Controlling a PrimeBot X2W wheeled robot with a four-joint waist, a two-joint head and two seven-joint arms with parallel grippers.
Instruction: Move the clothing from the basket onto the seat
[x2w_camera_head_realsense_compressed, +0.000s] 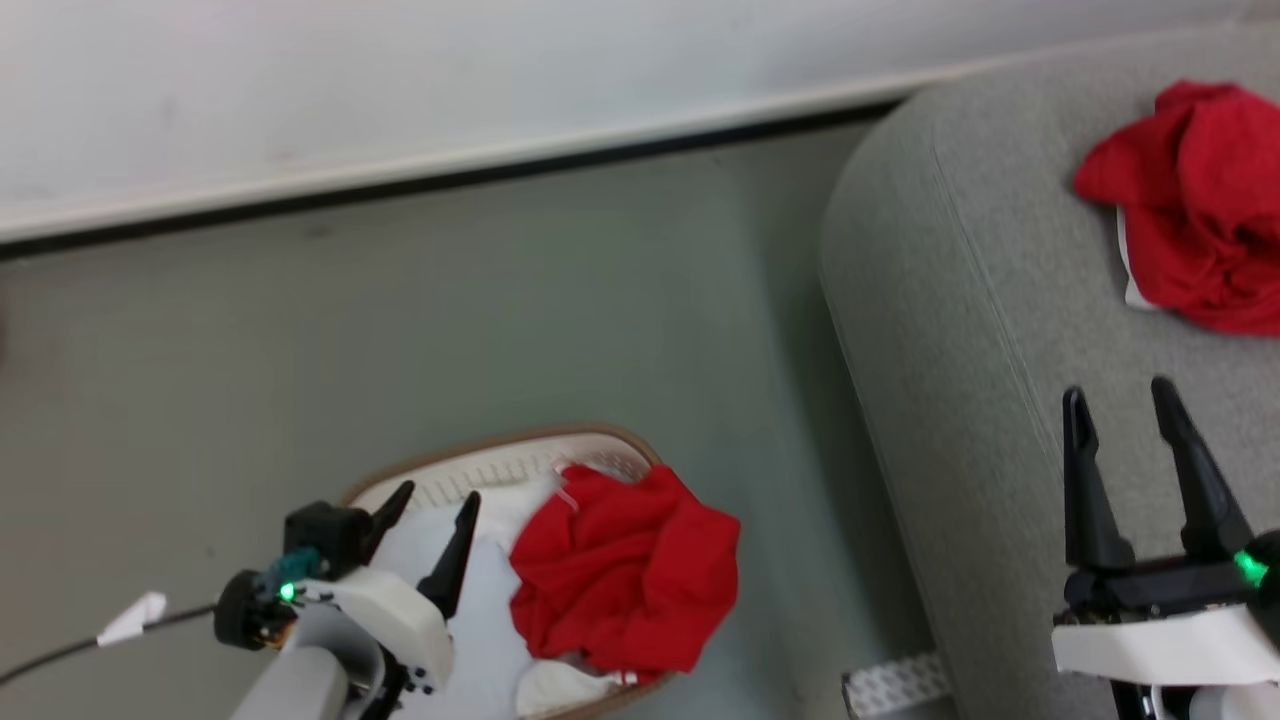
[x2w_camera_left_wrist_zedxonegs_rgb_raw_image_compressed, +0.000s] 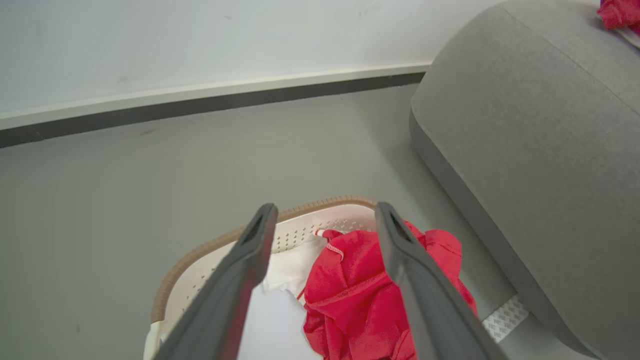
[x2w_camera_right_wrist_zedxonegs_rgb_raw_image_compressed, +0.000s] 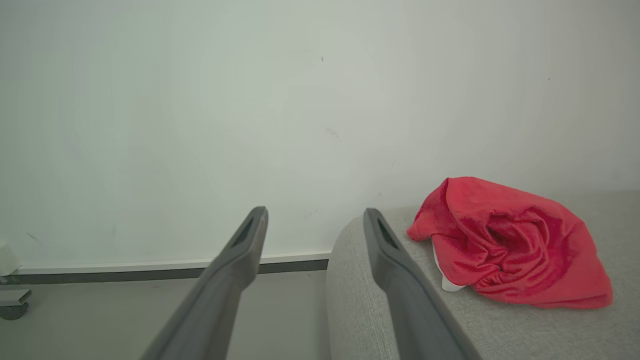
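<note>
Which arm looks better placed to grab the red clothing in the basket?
The left. The left gripper, open and empty, hovers over the basket, fingers pointing toward the red clothing in it. The right gripper, also open, is over the seat near a red garment lying there.

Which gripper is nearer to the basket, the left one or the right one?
Left. The left gripper is over the left side of the basket, fingers open. The right gripper is over the seat, well off to the basket's right.
</note>
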